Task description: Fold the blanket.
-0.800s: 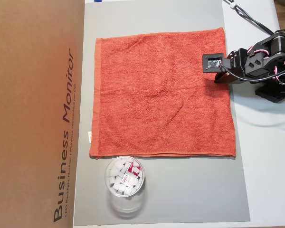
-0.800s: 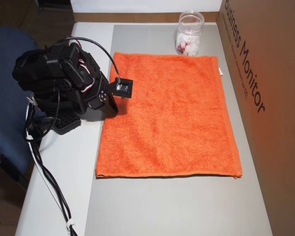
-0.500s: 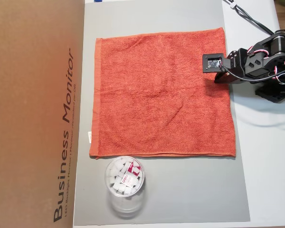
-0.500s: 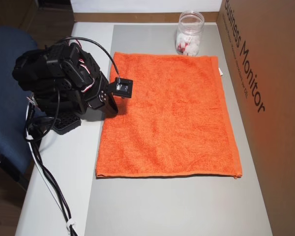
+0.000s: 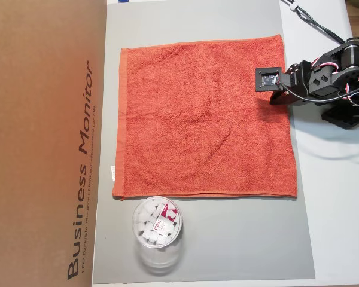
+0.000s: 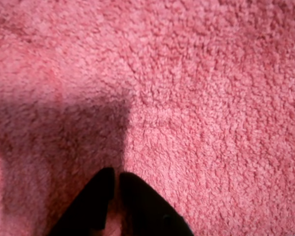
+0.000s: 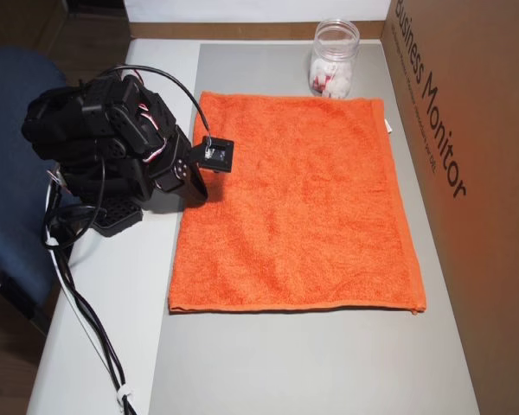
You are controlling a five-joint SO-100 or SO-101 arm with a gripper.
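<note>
The blanket (image 5: 203,119) is an orange-red terry towel lying flat and unfolded on the grey mat (image 5: 227,239), with a small white tag (image 5: 112,172) on its left edge. In the other overhead view the blanket (image 7: 298,199) spreads out to the right of the black arm (image 7: 112,138). The arm (image 5: 326,78) is folded low at the blanket's left edge in that overhead view, its wrist camera over the hem. In the wrist view the gripper (image 6: 115,173) hovers close over the blanket (image 6: 201,88). Its black fingertips are together, with nothing clearly held.
A clear plastic jar (image 5: 157,230) of white and red items stands on the mat just below the blanket; it appears again as the jar (image 7: 333,60) at the top. A tall cardboard box (image 5: 42,143) borders the mat's left side. Cables (image 7: 86,320) trail off the arm, beside a blue chair (image 7: 9,199).
</note>
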